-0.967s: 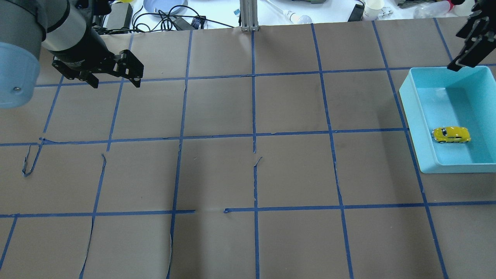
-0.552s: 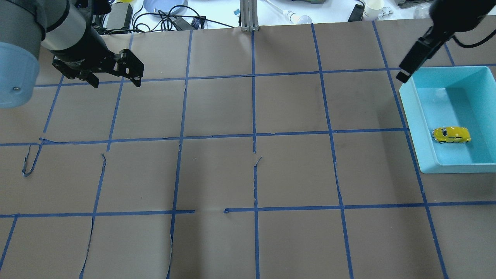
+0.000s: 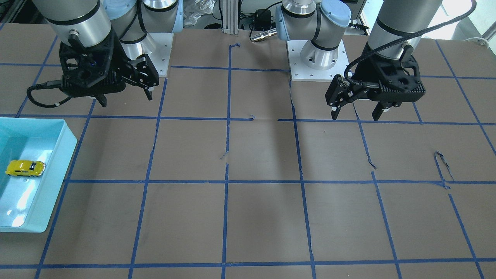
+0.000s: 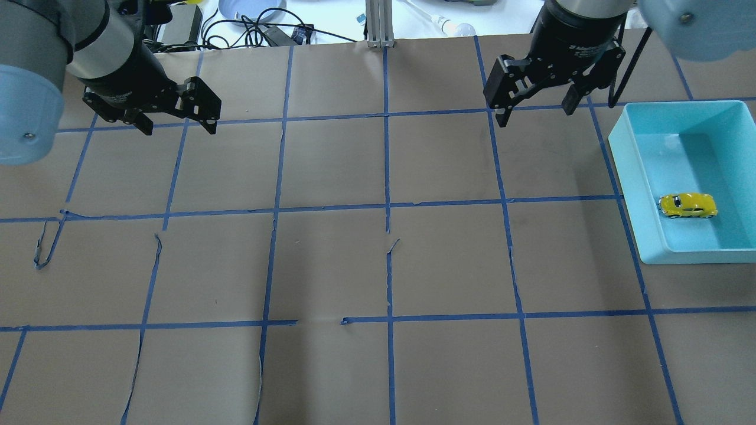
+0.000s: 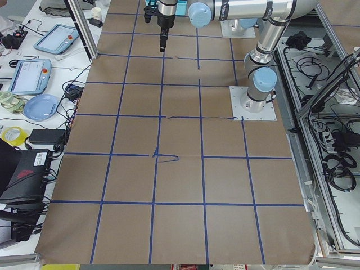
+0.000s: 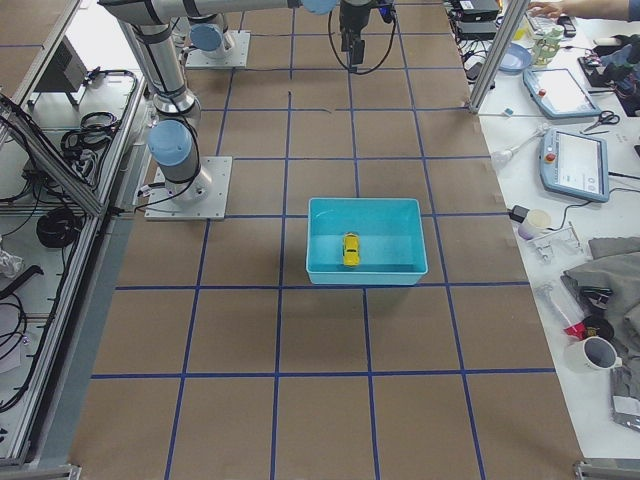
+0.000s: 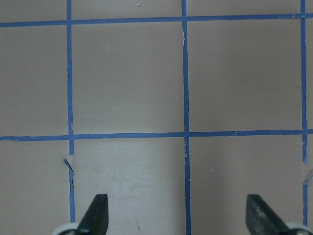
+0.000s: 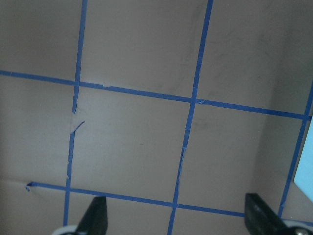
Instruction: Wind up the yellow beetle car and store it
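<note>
The yellow beetle car lies inside the light-blue bin at the table's right side, near the bin's front end. It also shows in the front-facing view and the right exterior view. My right gripper is open and empty, above the paper to the left of the bin's far corner, well apart from the car. My left gripper is open and empty at the far left. Both wrist views show open fingertips over bare taped paper.
Brown paper with a blue tape grid covers the table, and the tape is torn in places. A metal post, cables and a blue plate lie beyond the far edge. The bin stops short of the table's right edge.
My right gripper has swung from the bin's far edge leftward, off the bin, and now hangs over the paper. The left arm and the car have not moved.
</note>
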`<act>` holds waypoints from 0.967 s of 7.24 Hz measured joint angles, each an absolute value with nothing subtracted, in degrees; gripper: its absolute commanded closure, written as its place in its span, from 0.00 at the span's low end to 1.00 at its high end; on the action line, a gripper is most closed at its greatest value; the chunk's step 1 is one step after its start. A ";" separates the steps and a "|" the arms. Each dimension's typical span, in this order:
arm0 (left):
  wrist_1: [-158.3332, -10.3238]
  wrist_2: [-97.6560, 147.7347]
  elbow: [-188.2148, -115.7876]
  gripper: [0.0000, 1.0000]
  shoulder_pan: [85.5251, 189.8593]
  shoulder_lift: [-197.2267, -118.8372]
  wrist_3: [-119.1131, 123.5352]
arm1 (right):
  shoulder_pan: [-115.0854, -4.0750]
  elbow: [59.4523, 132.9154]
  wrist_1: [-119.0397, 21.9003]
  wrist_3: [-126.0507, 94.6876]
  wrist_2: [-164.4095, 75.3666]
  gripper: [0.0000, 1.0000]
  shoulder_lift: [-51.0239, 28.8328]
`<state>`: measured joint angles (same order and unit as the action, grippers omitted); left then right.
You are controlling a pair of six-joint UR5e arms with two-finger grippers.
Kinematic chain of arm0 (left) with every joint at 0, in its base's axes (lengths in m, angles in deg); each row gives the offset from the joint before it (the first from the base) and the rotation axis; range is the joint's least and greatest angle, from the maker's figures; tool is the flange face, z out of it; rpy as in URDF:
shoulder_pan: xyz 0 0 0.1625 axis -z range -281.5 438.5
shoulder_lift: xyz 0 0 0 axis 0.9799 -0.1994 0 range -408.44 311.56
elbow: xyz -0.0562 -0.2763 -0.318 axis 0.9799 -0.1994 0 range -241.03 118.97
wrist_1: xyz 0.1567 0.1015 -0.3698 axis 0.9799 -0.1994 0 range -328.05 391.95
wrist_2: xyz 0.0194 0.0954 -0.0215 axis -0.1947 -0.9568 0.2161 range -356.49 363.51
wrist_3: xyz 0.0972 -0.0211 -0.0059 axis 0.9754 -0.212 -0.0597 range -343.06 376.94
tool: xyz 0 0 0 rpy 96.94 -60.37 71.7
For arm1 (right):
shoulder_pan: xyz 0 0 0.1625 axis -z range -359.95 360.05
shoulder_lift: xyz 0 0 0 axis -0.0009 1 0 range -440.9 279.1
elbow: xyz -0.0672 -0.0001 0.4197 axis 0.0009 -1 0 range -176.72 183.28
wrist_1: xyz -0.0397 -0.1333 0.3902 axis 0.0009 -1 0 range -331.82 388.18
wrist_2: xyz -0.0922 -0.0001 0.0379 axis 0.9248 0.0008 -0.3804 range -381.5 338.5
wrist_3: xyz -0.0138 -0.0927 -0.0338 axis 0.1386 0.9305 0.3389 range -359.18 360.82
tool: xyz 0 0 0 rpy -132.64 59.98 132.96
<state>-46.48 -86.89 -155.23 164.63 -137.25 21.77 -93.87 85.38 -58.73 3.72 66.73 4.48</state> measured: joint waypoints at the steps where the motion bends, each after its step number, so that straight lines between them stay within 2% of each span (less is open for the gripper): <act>1: -46.47 -86.91 -155.24 0.00 164.63 -137.25 21.77 | -94.13 85.45 -60.43 1.34 66.57 0.00 4.23; 7: -46.37 -86.98 -155.36 0.00 164.77 -137.42 21.80 | -94.08 85.54 -61.61 1.04 66.69 0.00 4.00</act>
